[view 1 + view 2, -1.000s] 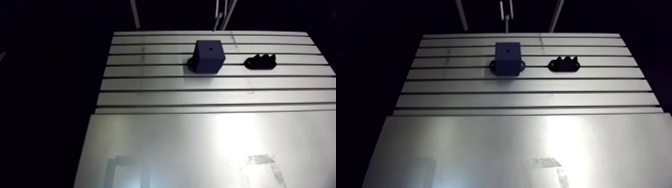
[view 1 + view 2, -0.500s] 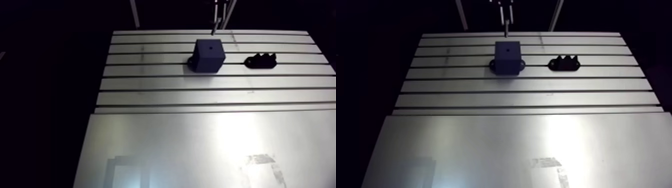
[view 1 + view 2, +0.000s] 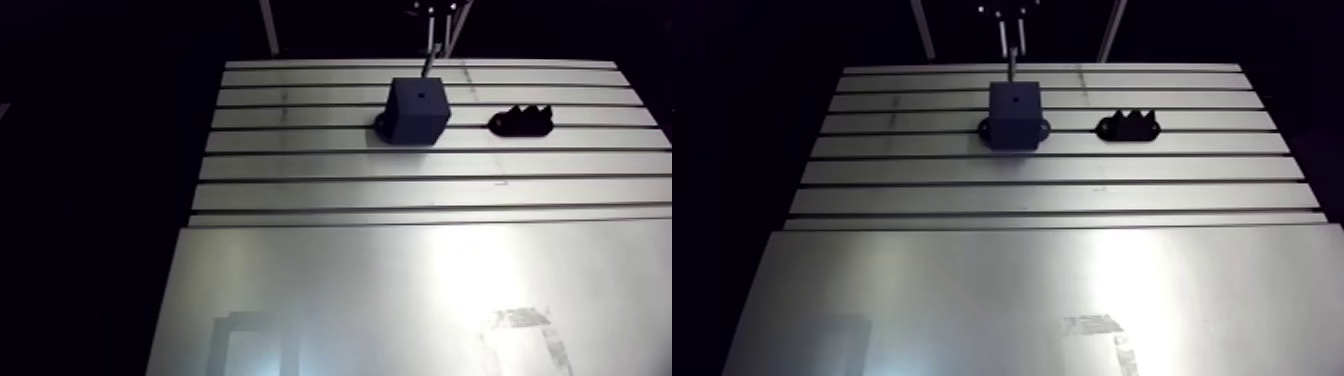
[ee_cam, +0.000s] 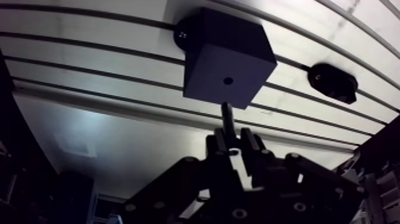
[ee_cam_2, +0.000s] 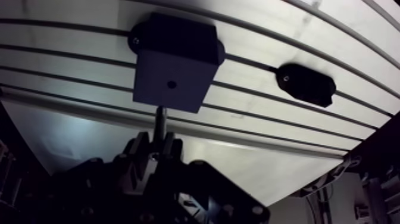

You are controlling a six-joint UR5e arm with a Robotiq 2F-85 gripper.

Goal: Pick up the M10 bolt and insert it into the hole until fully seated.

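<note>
Now the fingers are clamped on the bolt, which stands straight out ahead of them with its free end pointing at the block. So the pick is done: the bolt is in the air, neither on the worktop nor yet in the hole. What has changed is height. In the arm view a moment earlier, the bolt showed along with the two fingers beyond the far edge of the worktop. It has since come down and now hangs just over the block's far top edge. The block and the small black holder beside it lie where they did, on the far slotted rows and apart from each other. In the wrist view the tip is near the hole but shows a little short of it, on the fingers' side, with bare block face between them. How much of that gap is the camera's angle I cannot tell. By my reading this is the end of the approach, and insertion has not begun. The next move likely calls for a fine sideways trim onto the hole, then a straight push. A tip landing on the face beside the hole could jam or skew the bolt in the grip.
</note>
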